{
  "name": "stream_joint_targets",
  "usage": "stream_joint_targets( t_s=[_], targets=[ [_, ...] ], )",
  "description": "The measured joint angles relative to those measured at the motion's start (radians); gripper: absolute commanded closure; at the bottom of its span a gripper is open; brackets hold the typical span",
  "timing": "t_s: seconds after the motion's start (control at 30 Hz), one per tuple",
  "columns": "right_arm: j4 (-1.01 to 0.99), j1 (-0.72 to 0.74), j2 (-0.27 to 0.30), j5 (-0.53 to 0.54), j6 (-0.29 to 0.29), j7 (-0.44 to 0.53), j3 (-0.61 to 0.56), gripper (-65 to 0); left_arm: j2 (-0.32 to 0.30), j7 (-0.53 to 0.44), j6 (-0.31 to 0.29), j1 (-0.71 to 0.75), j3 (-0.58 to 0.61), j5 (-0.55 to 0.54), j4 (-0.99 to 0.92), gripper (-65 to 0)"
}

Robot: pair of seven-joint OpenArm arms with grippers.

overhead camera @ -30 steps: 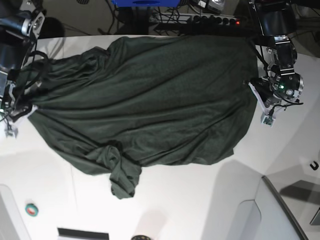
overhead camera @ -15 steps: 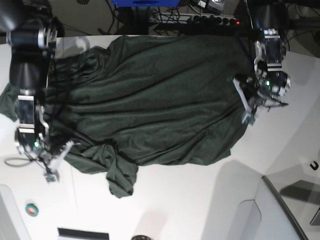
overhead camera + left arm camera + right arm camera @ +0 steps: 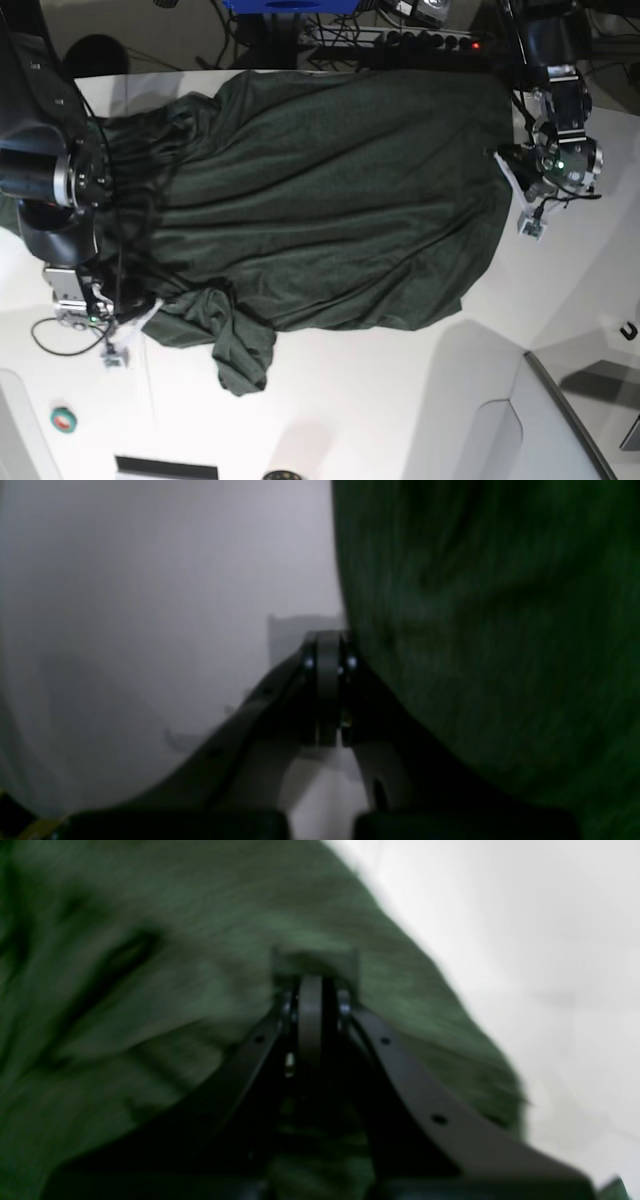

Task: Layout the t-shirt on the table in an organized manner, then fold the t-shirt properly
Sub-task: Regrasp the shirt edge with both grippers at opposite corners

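Near edge of white counter (image 3: 380,420): small round green-and-red item (image 3: 63,419) at the base view's lower left, a dark rectangular strip (image 3: 165,467) beside it.

Mid-counter: dark green t-shirt (image 3: 320,200) spread wide and wrinkled, one bunched sleeve (image 3: 240,345) hanging toward the near edge.

At the shirt's lower-left corner: right claw (image 3: 125,325), jaws nearly together over the cloth in the right wrist view (image 3: 310,985); whether a fold is pinched cannot be told through the blur.

At the shirt's opposite edge: left claw (image 3: 520,185), clenched, fingertips pressed flat together (image 3: 327,650), just beside the hem, bare counter on the other side.

Beyond the far edge: cables and a power strip (image 3: 420,38), dark floor.
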Motion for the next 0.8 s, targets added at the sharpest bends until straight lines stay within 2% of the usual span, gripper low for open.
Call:
stream_joint_targets(
  t_s=[0.1,0.2,0.27,0.37,0.43,0.53,0.57,0.67,0.7,0.8],
  targets=[
    [-0.006,-0.005,0.021,0.000,-0.078,0.102,0.000,-4.4,-0.006,0.001,0.001,-0.040,0.001,0.001,-0.054,0.0],
    [-0.007,-0.019,0.034,0.000,-0.106,0.220,0.000,-4.4,-0.008,-0.041,0.009,-0.094,0.002,0.014,-0.119,0.0],
    [-0.007,-0.021,0.034,0.000,-0.124,0.262,0.000,-4.4,-0.010,-0.072,0.010,-0.126,0.000,0.010,-0.163,0.0],
    [-0.007,-0.018,0.032,0.000,-0.131,0.325,0.000,-4.4,-0.010,-0.056,0.009,-0.196,0.000,0.016,-0.222,0.0],
    [0.005,-0.017,0.033,0.000,-0.130,0.333,0.000,-3.6,0.003,-0.044,0.008,-0.214,-0.004,0.015,-0.219,0.0],
    [0.161,-0.061,0.031,0.001,-0.129,0.232,0.000,-1.4,0.041,0.077,-0.008,-0.204,-0.007,-0.002,-0.070,0.0],
    [0.274,-0.102,0.035,0.004,-0.127,0.164,0.000,0.0,0.052,0.099,-0.014,-0.194,-0.006,-0.009,0.008,0.0],
    [0.687,-0.293,0.061,-0.003,-0.079,-0.014,0.004,-0.2,0.051,0.128,-0.098,-0.133,0.006,-0.014,0.220,0.0],
    [0.831,-0.372,0.064,-0.006,-0.060,-0.092,0.006,-0.2,0.064,0.140,-0.098,-0.103,0.001,0.002,0.265,0.0],
    [1.052,-0.500,0.021,0.001,-0.048,-0.270,0.008,-0.2,0.128,0.165,-0.100,-0.059,0.000,0.015,0.259,0.0]
  ],
)
